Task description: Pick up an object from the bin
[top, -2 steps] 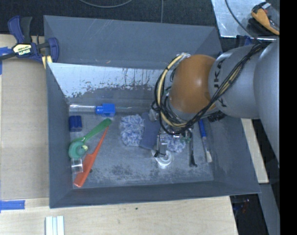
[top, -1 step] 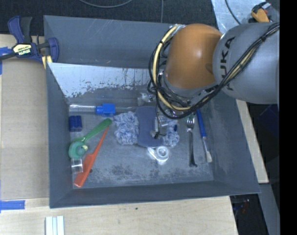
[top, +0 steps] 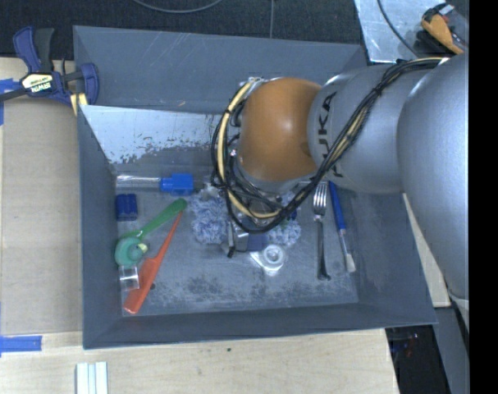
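Observation:
My gripper (top: 239,240) is low in the middle of the bin, mostly hidden under the arm's orange cover. It sits in a crumpled blue-grey cloth (top: 203,217), which spreads to its left and right. Just to its right, on the bin floor, lies a small clear round cap (top: 271,258). Further right, a metal fork (top: 321,230) lies lengthwise beside a blue pen (top: 338,210).
On the left side lie a green scoop (top: 147,236), an orange stick (top: 155,264), a blue block (top: 127,206) and a clear tube with a blue cap (top: 165,184). The arm and its cables cover the bin's upper right.

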